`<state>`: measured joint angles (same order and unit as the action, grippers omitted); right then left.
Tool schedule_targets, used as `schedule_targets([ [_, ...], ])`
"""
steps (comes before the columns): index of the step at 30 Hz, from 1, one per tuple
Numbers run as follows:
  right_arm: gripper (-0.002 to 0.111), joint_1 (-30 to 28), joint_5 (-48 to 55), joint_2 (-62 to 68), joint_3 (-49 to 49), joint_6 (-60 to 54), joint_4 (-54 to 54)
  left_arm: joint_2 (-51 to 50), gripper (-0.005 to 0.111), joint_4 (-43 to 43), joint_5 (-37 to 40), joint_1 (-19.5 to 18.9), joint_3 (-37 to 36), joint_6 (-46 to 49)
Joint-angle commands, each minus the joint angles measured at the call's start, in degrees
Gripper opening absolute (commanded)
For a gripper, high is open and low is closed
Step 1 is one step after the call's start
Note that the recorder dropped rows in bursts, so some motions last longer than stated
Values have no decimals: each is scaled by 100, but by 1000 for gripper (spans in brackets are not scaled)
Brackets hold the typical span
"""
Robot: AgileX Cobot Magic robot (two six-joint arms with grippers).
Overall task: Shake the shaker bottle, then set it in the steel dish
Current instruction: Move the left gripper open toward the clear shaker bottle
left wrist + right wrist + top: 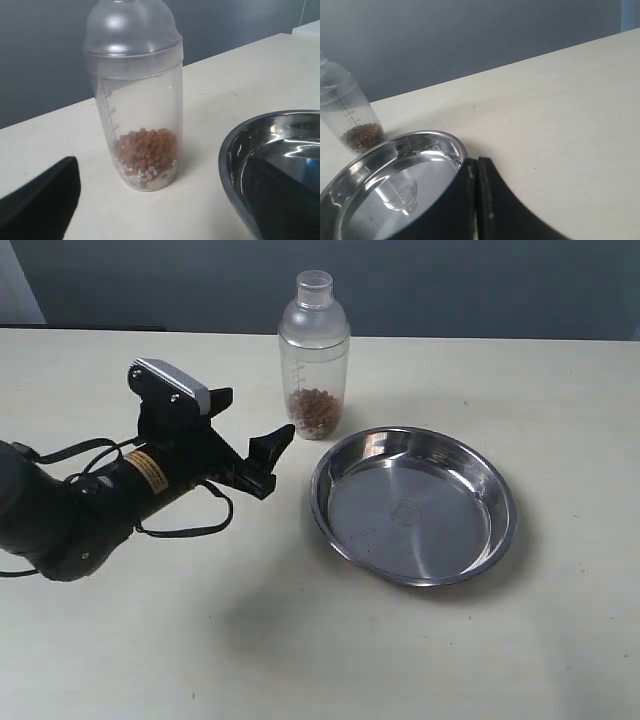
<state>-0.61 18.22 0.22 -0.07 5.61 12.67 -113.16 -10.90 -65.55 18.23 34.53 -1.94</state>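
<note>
The shaker bottle [314, 352] stood upright on the pale table [300, 640], cap on, with a shallow layer of brown granules [146, 150] at the bottom. It was outside the steel dish [490, 490], just beside the dish's far left rim in the exterior view. The left wrist view showed a narrow strip of bare table between the two, so they were not touching. The dish lay flat and held nothing.

The left gripper [255, 418] was low over the table, left of the dish and on the near side of the bottle, pointing towards it. Its jaws were spread wide. In the left wrist view one finger [42, 200] lay to one side of the bottle and the other [285, 192] lay across the dish, both short of the bottle. It gripped nothing and touched neither item.

The right gripper [477, 165] appeared only in its own wrist view. Its two fingers were pressed together along a thin seam with nothing between them, well clear of the dish. They were not touching the rim.
</note>
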Motion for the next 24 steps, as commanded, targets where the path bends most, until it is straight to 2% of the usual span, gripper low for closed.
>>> schedule_targets([
  [1,-1,10,-57,-22,7,-36,-16,-454,83,121,-442,-39,254,66],
  [8,-1,10,-57,-22,7,-36,-16,-952,83,121,-442,-39,865,42],
  [14,-1,10,-57,-22,7,-36,-16,-1191,83,118,-442,-39,1460,-537],
  [18,-1,10,-57,-22,7,-36,-16,-1265,83,-60,-431,-39,1875,-558],
  [24,-1,10,-57,-22,7,-36,-16,-1277,84,-396,337,-39,2321,-994],
])
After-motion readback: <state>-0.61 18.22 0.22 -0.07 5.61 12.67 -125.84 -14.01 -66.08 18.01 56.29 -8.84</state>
